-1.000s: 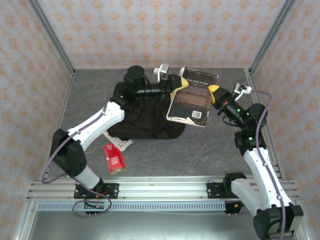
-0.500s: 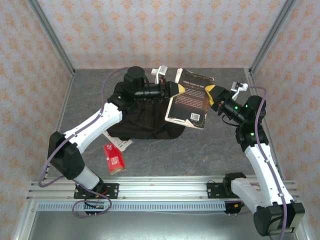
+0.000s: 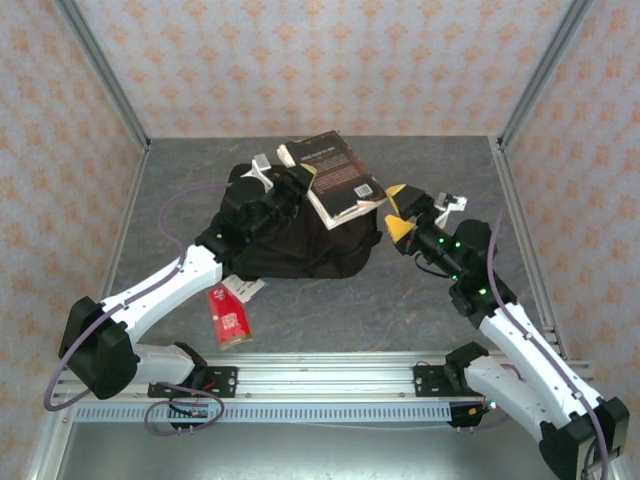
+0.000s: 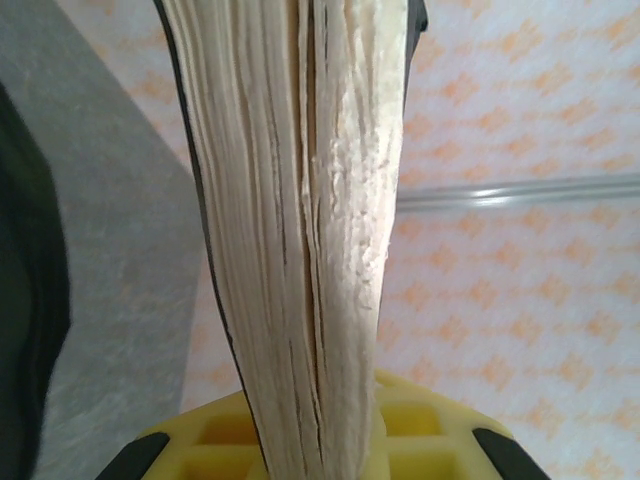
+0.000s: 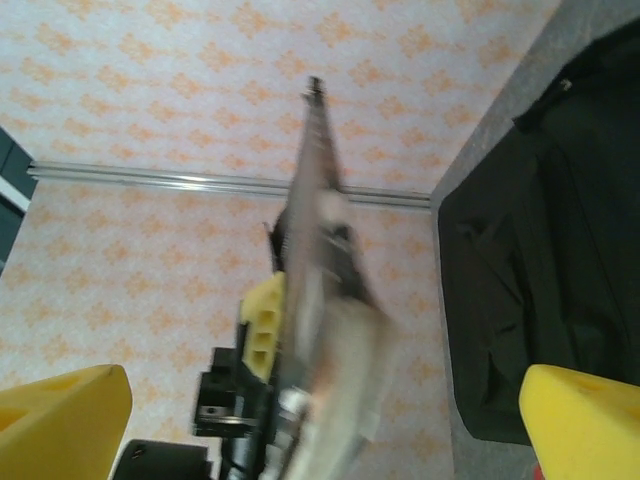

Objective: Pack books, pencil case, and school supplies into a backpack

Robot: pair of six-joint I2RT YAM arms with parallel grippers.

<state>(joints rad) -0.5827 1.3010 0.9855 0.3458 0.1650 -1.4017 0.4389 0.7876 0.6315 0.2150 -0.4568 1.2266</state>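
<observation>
The left end effector [image 3: 297,186] is clamped on the black book [image 3: 338,178], gripping it at its left edge. In the left wrist view its yellow fingers [image 4: 430,430] sit on either side of the cream pages, pressed against them, and the book rises upright from between them. From above, the book is held in the air and tilted, with a black cover with white text facing up. It hangs over the far right part of the backpack [image 3: 285,245].

The right end effector [image 3: 399,212] is apart, its yellow fingers [image 5: 60,420] spread wide with nothing between them. It hovers just to the right of the book without touching it, above the grey surface [image 3: 440,300] beside the backpack's right edge. Its wrist camera sees the book edge-on and blurred, with a yellow finger of the left end effector against it and the backpack lying off to the right.

The backpack lies slumped in the middle of the surface. A white-and-red card [image 3: 246,288] lies at its near left corner, and a red packet [image 3: 228,316] lies just in front of the card. Whether the two touch cannot be told.
</observation>
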